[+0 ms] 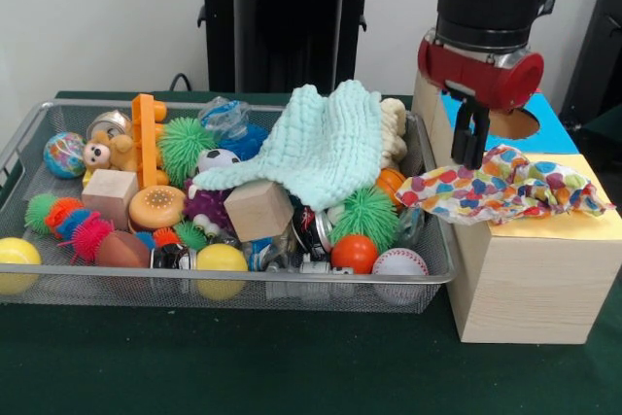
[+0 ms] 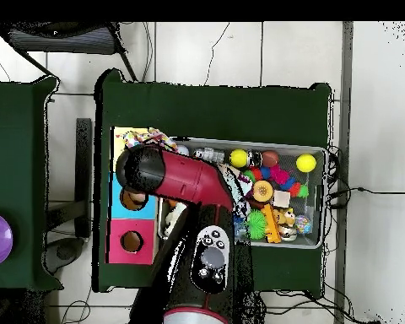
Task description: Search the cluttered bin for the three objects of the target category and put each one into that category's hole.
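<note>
The bin (image 1: 29, 128) sits well back from the table's (image 1: 292, 366) front edge, packed rim to rim, with a mint cloth (image 1: 321, 148) draped over the toys. A dotted cloth (image 1: 496, 187) lies crumpled on the box's (image 1: 530, 284) yellow top, hiding the hole (one end hangs over the bin's corner). Just above, the gripper (image 1: 470, 148) hangs, fingers close together, holding nothing. The blue-topped hole (image 1: 520, 123) behind is half hidden.

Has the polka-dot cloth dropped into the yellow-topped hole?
No. The polka-dot white fabric cloth lies spread across the yellow box top, one end overhanging.
</note>
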Robot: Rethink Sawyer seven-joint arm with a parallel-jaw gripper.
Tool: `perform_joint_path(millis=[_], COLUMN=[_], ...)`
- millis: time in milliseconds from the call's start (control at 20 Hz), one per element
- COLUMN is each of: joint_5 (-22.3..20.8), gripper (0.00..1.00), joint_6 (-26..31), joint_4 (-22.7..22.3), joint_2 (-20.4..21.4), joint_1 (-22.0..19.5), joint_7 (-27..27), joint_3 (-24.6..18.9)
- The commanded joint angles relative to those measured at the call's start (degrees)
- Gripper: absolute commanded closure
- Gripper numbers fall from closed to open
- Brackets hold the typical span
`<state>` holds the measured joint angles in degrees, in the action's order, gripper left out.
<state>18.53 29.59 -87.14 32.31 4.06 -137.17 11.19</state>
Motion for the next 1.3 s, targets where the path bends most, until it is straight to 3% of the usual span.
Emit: perform_joint_path(millis=[50, 350, 500, 950, 1300], joint_5=[-1.08, -2.47, -2.23, 0.02, 3.04], gripper=[1.00, 1.00, 1.00, 1.00, 1.00], joint_6=[-4.82, -3.29, -4.01, 0.28, 0.11], joint_4=[1.85, 4.77, 5.81, 3.93, 0.06], joint_2=[-5.58, -7.26, -8.58, -6.61, -4.02], joint_1=[-1.80, 0.24, 0.23, -2.92, -4.02], joint_7=[-5.99, -6.82, -6.82, -3.93, -5.64], joint_3=[-2.70, 2.84, 3.38, -2.36, -6.77])
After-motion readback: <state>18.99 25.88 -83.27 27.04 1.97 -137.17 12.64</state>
